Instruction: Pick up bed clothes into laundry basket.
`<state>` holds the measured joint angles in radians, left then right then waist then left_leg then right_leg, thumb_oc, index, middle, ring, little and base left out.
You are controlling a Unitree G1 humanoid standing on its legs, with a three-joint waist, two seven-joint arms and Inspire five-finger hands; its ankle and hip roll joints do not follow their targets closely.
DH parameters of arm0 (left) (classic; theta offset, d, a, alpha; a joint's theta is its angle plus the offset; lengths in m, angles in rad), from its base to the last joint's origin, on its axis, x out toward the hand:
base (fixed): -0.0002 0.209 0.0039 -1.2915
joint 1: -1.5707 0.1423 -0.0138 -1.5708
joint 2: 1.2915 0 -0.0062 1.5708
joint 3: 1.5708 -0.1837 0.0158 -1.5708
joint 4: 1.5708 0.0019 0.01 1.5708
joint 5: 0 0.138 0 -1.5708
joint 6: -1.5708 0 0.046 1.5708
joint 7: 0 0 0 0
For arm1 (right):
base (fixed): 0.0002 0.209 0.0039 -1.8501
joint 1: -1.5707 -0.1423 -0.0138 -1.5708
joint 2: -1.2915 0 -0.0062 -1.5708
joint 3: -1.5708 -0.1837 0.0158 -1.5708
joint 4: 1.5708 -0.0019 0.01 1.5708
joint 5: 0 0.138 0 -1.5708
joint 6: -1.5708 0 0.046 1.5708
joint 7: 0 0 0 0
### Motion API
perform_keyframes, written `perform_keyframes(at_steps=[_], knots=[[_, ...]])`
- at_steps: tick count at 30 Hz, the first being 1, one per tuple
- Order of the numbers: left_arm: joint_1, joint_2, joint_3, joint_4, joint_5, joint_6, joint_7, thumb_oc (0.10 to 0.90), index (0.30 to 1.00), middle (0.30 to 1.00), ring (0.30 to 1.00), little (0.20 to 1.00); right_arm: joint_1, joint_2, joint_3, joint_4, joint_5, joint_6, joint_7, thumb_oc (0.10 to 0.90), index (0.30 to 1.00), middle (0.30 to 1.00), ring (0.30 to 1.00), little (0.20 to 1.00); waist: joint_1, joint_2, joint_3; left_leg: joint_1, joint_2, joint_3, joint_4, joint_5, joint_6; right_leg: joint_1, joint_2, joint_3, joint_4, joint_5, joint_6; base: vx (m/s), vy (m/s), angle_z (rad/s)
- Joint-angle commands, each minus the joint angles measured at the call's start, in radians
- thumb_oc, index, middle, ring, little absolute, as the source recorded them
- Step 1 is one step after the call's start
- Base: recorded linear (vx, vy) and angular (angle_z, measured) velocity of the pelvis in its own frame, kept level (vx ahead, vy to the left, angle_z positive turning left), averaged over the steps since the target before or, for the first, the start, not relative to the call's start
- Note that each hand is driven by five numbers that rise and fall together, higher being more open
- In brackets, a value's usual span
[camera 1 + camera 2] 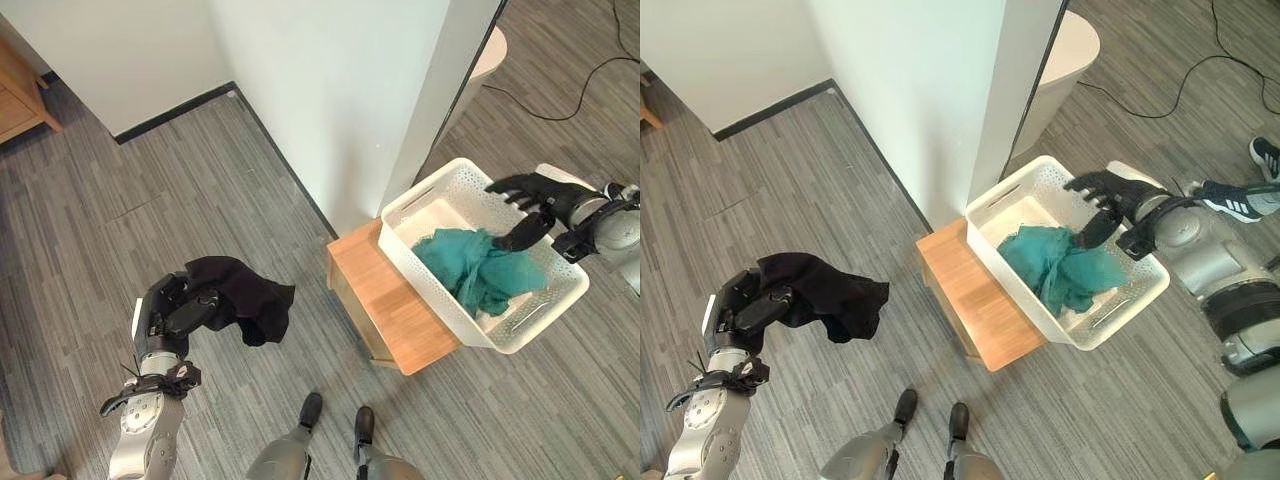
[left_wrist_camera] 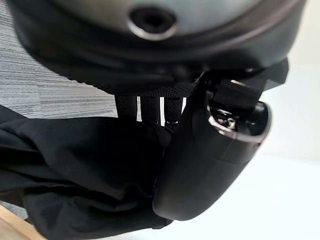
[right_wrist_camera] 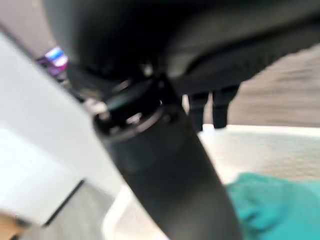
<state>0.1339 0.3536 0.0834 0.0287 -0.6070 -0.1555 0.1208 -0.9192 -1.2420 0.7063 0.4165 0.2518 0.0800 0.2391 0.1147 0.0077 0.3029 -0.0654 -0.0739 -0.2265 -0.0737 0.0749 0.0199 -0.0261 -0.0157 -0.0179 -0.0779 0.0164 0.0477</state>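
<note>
Left hand (image 1: 176, 310) is curled around a black cloth (image 1: 245, 295), kept up over the floor — probably to carry it to the white basket (image 1: 562, 300), where the right hand (image 1: 530, 205) hovers with relaxed fingers above a teal cloth (image 1: 480, 265).

Both arms are shiny silver-grey and round, and the left hand (image 1: 178, 308) and right hand (image 1: 532, 203) are black.

A home: laundry basket (image 1: 455, 190), wooden furniture, plank floor (image 1: 150, 200)
</note>
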Motion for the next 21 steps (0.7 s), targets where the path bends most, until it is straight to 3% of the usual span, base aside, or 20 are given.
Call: perform_keyframes(at_steps=[1, 2, 4, 5, 7, 10, 13, 17, 19, 20, 21], knots=[[-0.012, 0.061, 0.053, -0.14, -0.002, -0.117, -0.007, 0.4, 0.3, 0.3, 0.3, 0.3, -0.037, -0.14, -0.13, -0.148, 0.115, -0.078, -0.021, 0.8, 0.9, 0.9, 0.9, 0.9, 0.001, -0.046, -0.101, -0.046, 0.008, 0.068, -0.012, -0.01, -0.065, -0.044, -0.027, 0.043, 0.146, -0.138, 0.05, 0.0, 0.0, 0.0], [-0.013, 0.054, 0.062, -0.137, 0.0, -0.119, -0.004, 0.4, 0.3, 0.3, 0.3, 0.3, -0.018, -0.167, -0.171, -0.175, 0.149, -0.09, -0.024, 0.8, 0.9, 0.9, 0.9, 0.9, -0.009, -0.046, -0.104, -0.045, 0.009, 0.071, -0.013, -0.011, -0.067, -0.043, -0.027, 0.046, 0.144, -0.138, 0.051, 0.02, 0.005, 0.03], [-0.006, 0.042, 0.089, -0.135, 0.015, -0.123, -0.003, 0.4, 0.3, 0.3, 0.3, 0.3, 0.126, -0.244, -0.383, -0.249, 0.2, -0.125, -0.051, 0.8, 0.9, 0.9, 0.9, 0.9, -0.031, -0.049, -0.113, -0.037, 0.01, 0.077, -0.014, -0.017, -0.069, -0.038, -0.028, 0.05, 0.142, -0.137, 0.054, 0.02, 0.007, 0.05], [-0.007, 0.045, 0.087, -0.135, 0.015, -0.123, -0.003, 0.4, 0.3, 0.3, 0.3, 0.3, 0.147, -0.244, -0.404, -0.253, 0.199, -0.124, -0.051, 0.8, 0.9, 0.9, 0.9, 0.9, -0.028, -0.051, -0.112, -0.037, 0.01, 0.076, -0.014, -0.017, -0.069, -0.038, -0.028, 0.05, 0.142, -0.137, 0.054, 0.02, 0.003, 0.05], [0.0, 0.035, 0.128, -0.135, 0.035, -0.126, 0.007, 0.4, 0.3, 0.3, 0.3, 0.3, 0.244, -0.256, -0.563, -0.265, 0.224, -0.157, -0.097, 0.8, 0.9, 0.9, 0.9, 0.9, -0.058, -0.043, -0.123, -0.031, 0.013, 0.084, -0.014, -0.022, -0.07, -0.036, -0.028, 0.057, 0.143, -0.139, 0.056, 0.0, 0.0, 0.0], [-0.03, 0.095, 0.185, -0.156, 0.064, -0.137, 0.021, 0.4, 0.3, 0.3, 0.3, 0.3, 0.477, -0.198, -0.861, -0.311, 0.183, -0.186, -0.163, 0.8, 0.9, 0.9, 0.9, 0.9, -0.072, -0.045, -0.138, -0.018, 0.015, 0.091, -0.014, -0.03, -0.071, -0.026, -0.028, 0.063, 0.146, -0.143, 0.056, 0.03, -0.009, -0.09], [-0.142, 0.246, 0.257, -0.15, 0.089, -0.174, 0.064, 0.4, 0.3, 0.3, 0.3, 0.3, 0.599, -0.111, -1.032, -0.38, 0.11, -0.196, -0.21, 0.8, 0.9, 0.9, 0.9, 0.9, -0.079, -0.033, -0.164, 0.003, 0.019, 0.104, -0.014, -0.039, -0.072, -0.007, -0.029, 0.074, 0.143, -0.147, 0.058, 0.02, -0.014, -0.13], [-0.31, 0.449, 0.29, -0.109, 0.122, -0.211, 0.133, 0.4, 0.3, 0.3, 0.3, 0.3, 0.659, 0.006, -1.107, -0.415, 0.136, -0.215, -0.239, 0.8, 0.9, 0.9, 0.9, 0.9, -0.113, 0.008, -0.203, 0.021, 0.024, 0.122, -0.014, -0.032, -0.076, 0.009, -0.026, 0.085, 0.136, -0.135, 0.062, -0.02, -0.01, -0.15], [-0.399, 0.56, 0.267, -0.076, 0.102, -0.223, 0.144, 0.4, 0.3, 0.3, 0.3, 0.3, 0.708, 0.068, -1.151, -0.44, 0.148, -0.226, -0.245, 0.8, 0.9, 0.9, 0.9, 0.9, -0.13, 0.025, -0.218, 0.032, 0.024, 0.131, -0.014, -0.031, -0.077, 0.019, -0.025, 0.089, 0.132, -0.131, 0.064, -0.03, -0.004, -0.02], [-0.499, 0.693, 0.22, -0.013, 0.071, -0.226, 0.138, 0.4, 0.3, 0.3, 0.3, 0.3, 0.737, 0.114, -1.162, -0.435, 0.168, -0.234, -0.254, 0.8, 0.9, 0.9, 0.9, 0.9, -0.155, 0.049, -0.232, 0.042, 0.024, 0.143, -0.014, -0.027, -0.078, 0.025, -0.022, 0.095, 0.126, -0.125, 0.068, -0.06, -0.01, -0.05], [-0.515, 0.702, 0.206, -0.001, 0.067, -0.23, 0.136, 0.4, 0.3, 0.3, 0.3, 0.3, 0.741, 0.119, -1.167, -0.435, 0.167, -0.234, -0.255, 0.8, 0.9, 0.9, 0.9, 0.9, -0.152, 0.044, -0.23, 0.042, 0.024, 0.142, -0.014, -0.028, -0.078, 0.026, -0.022, 0.095, 0.125, -0.124, 0.068, -0.08, -0.002, -0.13]])
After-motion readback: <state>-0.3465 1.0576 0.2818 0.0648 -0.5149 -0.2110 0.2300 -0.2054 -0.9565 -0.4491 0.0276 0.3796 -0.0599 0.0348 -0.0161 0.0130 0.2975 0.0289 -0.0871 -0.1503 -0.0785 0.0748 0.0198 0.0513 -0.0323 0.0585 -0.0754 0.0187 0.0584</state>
